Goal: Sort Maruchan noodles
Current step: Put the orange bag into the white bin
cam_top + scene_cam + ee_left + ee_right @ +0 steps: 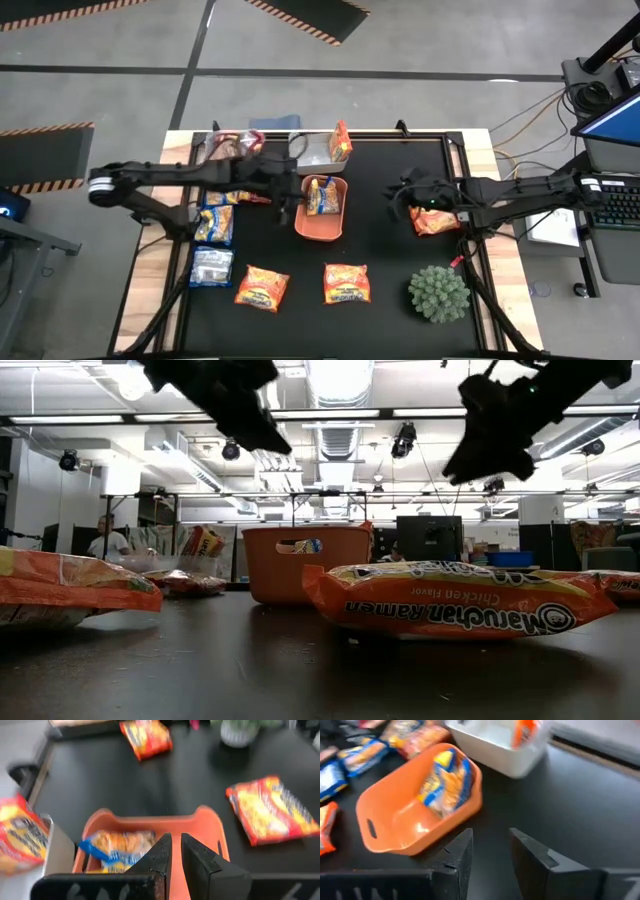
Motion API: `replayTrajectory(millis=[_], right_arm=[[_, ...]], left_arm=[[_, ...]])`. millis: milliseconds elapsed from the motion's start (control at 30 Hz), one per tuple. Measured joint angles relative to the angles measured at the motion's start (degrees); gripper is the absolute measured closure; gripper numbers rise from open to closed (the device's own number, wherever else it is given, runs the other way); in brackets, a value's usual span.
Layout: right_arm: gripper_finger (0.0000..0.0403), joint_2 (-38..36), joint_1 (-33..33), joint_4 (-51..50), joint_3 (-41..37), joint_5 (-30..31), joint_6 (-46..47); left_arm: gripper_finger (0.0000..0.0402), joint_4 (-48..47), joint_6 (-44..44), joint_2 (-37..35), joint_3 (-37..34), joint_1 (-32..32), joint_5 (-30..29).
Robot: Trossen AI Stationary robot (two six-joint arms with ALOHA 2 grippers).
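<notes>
An orange tray (322,228) stands mid-table with a blue-and-yellow noodle packet (322,195) lying in it. My left gripper (176,852) hovers shut and empty over the tray's left rim (287,205). My right gripper (491,847) hangs open and empty above the bare table right of the tray (398,200). An orange packet (341,140) stands in a white bin (312,152) behind the tray. Blue-and-yellow packets (215,225) and a silvery one (210,265) lie at the left. Two orange packets (262,287) (346,283) lie near the front, and another (435,220) lies under my right arm.
A spiky green plant ball (438,293) sits at the front right. A clear container (230,145) holding packets stands at the far left, next to the white bin. A person (103,538) is in the room beyond the table. Bare black mat lies between the tray and the plant ball.
</notes>
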Motion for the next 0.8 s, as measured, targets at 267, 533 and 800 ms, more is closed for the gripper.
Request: replayTrajectory(millis=[267, 533, 800], right_arm=[[0.0337, 4.9, -0.4, -24.2, 8.8, -7.2, 14.1], [0.0392, 12.9, -0.4, -39.7, 9.2, -13.5, 23.1], [0.0394, 20.6, -0.4, -42.7, 9.2, -14.8, 24.8]], left_arm=[[0.0378, 16.8, -2.4, -7.1, -11.0, 0.1, -0.5], [0.0378, 19.3, -1.4, -7.7, -12.3, 0.1, -0.5], [0.0378, 19.4, -1.1, -6.0, -12.1, 0.1, -0.5]])
